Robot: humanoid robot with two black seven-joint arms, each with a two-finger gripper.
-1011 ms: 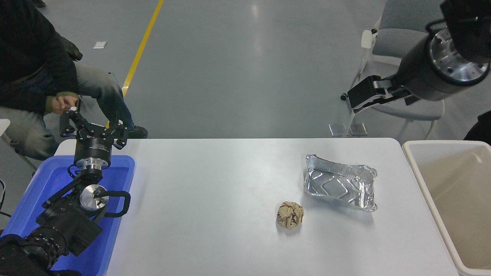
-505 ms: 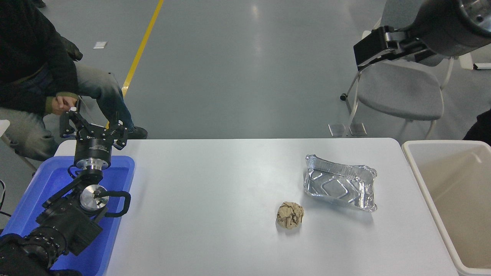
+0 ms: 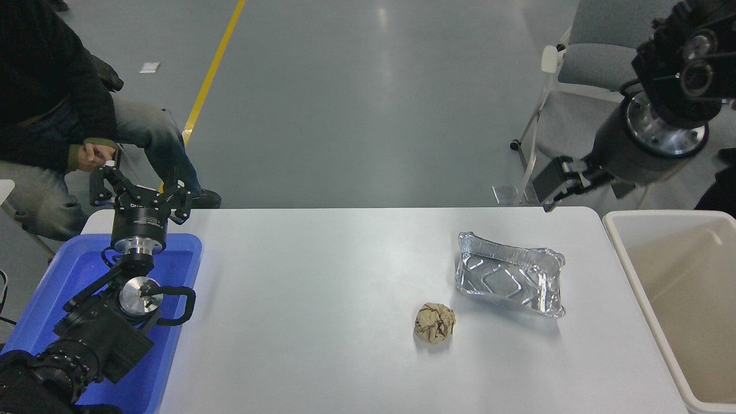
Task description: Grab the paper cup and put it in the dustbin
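Both arms are matte black with chunky machined silver discs at the joints. The left arm (image 3: pixel 98 328) has a black cable looping off its wrist, a ribbed collar near the base, and small white print on the cylinder behind its end effector (image 3: pixel 140 192). The right arm (image 3: pixel 655 132) shows a shiny ring of bolts.

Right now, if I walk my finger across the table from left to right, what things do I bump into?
Blue tray with the left hand above its far end → crumpled brown paper ball → silver foil tray → beige dustbin. No paper cup shows anywhere.
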